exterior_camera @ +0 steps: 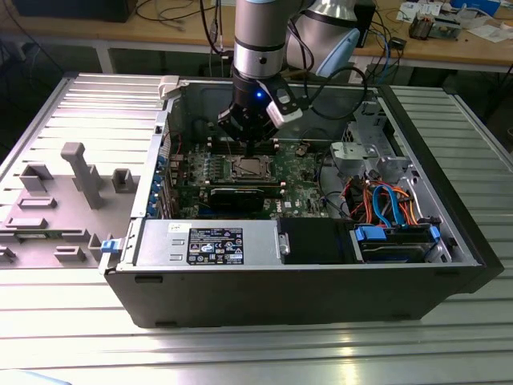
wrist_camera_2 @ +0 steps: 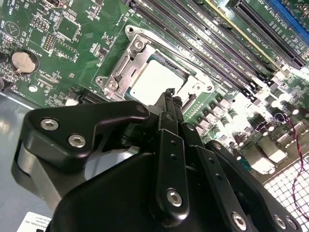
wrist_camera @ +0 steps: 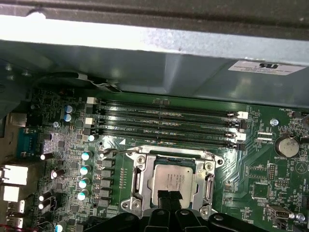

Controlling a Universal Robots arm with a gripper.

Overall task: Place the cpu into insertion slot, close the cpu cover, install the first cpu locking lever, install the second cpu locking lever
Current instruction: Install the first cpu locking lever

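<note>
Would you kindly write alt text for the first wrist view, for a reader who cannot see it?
A silvery cpu sits in the insertion slot under the closed cpu cover on a green motherboard, with the black pincer just at the chip's near edge. Four long memory slots run beyond the socket, below a grey case wall.

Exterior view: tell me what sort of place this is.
Probably a robotics lab or test bench. An opened computer case lies on a ribbed metal table, the robot arm reaches into it above the motherboard, and a wooden workbench strewn with cables stands behind.
</note>
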